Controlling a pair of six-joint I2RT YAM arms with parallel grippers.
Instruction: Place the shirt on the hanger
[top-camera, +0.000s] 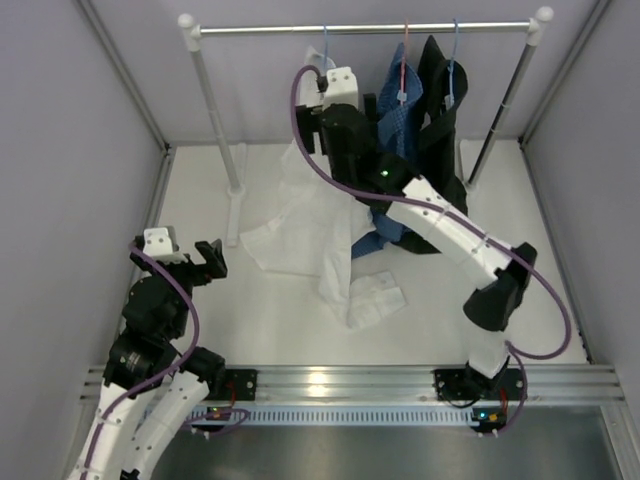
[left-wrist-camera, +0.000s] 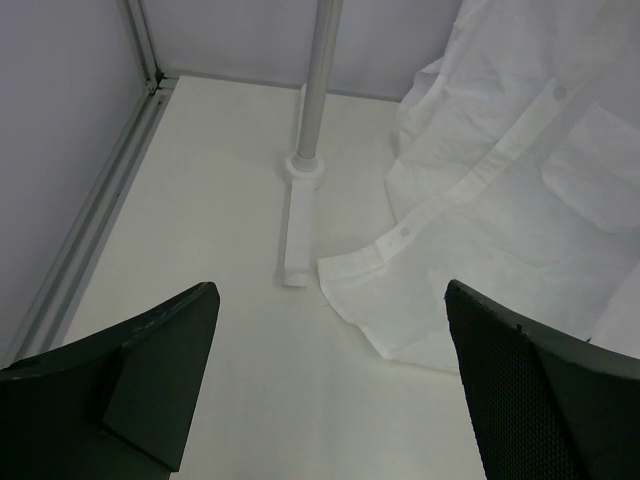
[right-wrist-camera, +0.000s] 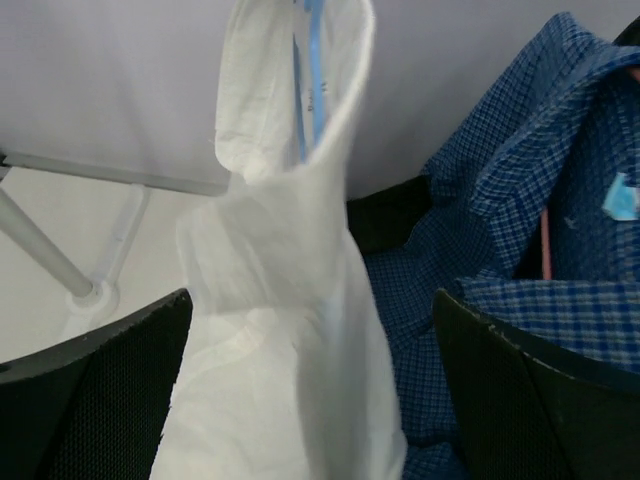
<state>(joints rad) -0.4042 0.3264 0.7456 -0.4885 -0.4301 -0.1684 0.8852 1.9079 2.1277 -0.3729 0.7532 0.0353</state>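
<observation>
The white shirt hangs by its collar from the light-blue hanger on the rail. Its lower part and a sleeve trail in a heap on the table. In the top view the hanger's hook sits over the rail. My right gripper is up by the rail and open. The hanging shirt falls between its spread fingers without being pinched. My left gripper is open and holds nothing. It hovers well above the table at the left, just short of the shirt's hem.
A blue checked shirt on a red hanger and a black garment on a darker blue hanger hang right of the white shirt. The rail rests on two poles. The left pole's foot lies ahead of my left gripper. Walls close both sides.
</observation>
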